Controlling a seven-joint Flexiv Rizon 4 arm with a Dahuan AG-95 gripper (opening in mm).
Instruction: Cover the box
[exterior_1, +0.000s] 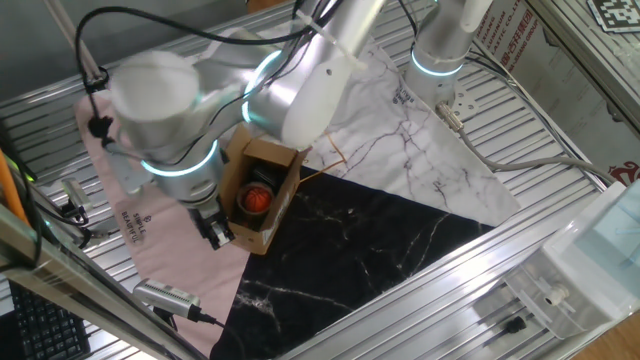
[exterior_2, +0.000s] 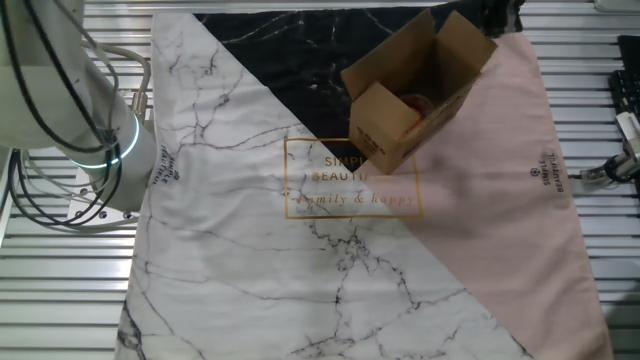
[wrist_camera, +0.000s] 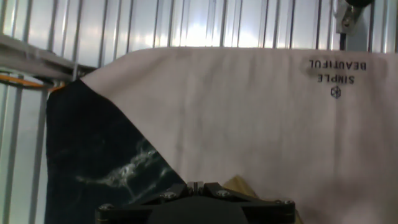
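The box (exterior_1: 262, 195) is a small brown cardboard carton. It stands on the cloth with its top flaps open and an orange object (exterior_1: 255, 198) inside. It also shows in the other fixed view (exterior_2: 410, 95), near the top, where black and pink cloth meet. My gripper (exterior_1: 213, 228) hangs well above the pink cloth, right beside the box's near-left corner. Its black fingers are pressed together with nothing seen between them. In the hand view the fingertips (wrist_camera: 196, 185) sit at the bottom edge, with a brown corner of the box (wrist_camera: 239, 185) just to their right.
A cloth of pink (exterior_1: 160, 245), black marble (exterior_1: 370, 250) and white marble (exterior_2: 250, 260) covers the slatted metal table. A second arm's base (exterior_1: 440, 50) stands at the back. A silver cabled camera is mounted above the front edge. A clear plastic bin (exterior_1: 590, 260) is at the right.
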